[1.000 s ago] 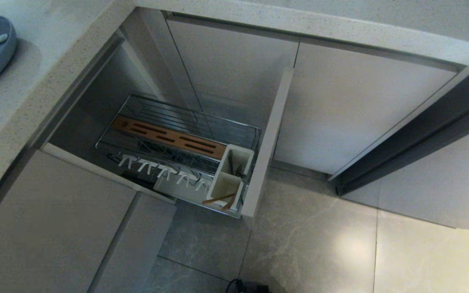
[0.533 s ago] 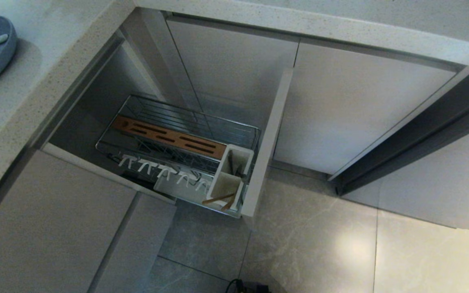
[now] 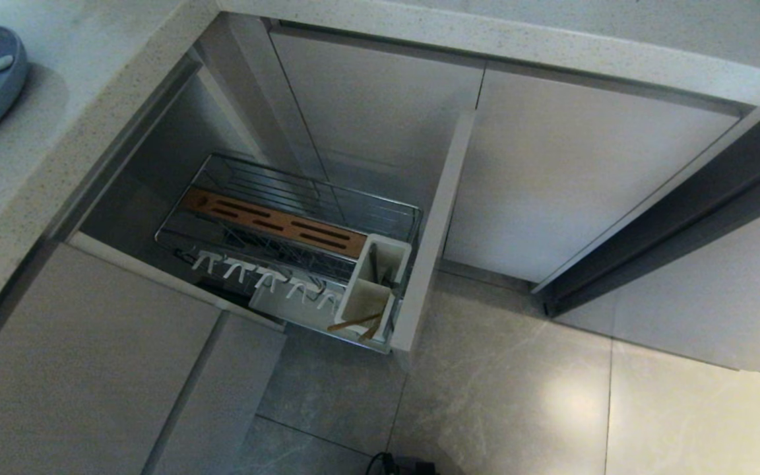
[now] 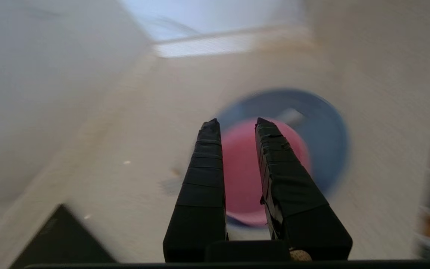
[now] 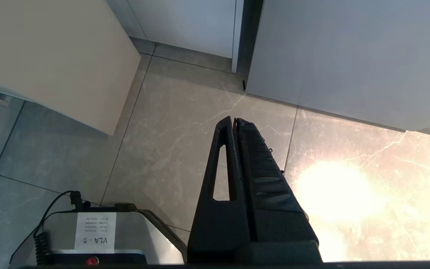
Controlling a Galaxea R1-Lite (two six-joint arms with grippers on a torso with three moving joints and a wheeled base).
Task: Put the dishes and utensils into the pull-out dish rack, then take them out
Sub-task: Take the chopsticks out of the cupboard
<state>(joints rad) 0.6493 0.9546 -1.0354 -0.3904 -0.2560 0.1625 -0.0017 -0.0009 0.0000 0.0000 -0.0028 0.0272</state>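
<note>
The left pincer [image 4: 236, 125] hangs above the pale speckled surface [image 4: 125, 157] with its two black fingers [image 4: 205, 175] a narrow gap apart and nothing between them. Straight beyond the tips, seen through that gap, sits the pink bowl [image 4: 243, 179], resting inside the light-blue plate [image 4: 327, 149]; a pale utensil [image 4: 291, 116] lies on the plate past the bowl, too blurred to name. So the bowl lies dead ahead of the left pincer, and being round it offers no long axis to line up with; the gap looks too narrow for its rim, so I judge the fingers must spread before they close on it.

In the head view the plate sits at the surface's far left edge, well apart from the pull-out dish rack [image 3: 287, 227], which stands drawn out below. The chopsticks [image 3: 357, 323] already lean in the rack's white utensil caddy [image 3: 370, 290].

The right pincer [image 5: 234, 121] is parked low over the floor tiles [image 5: 185, 130], fingers pressed together and empty, far from the dishes; the left arm is plainly the nearer one.
</note>
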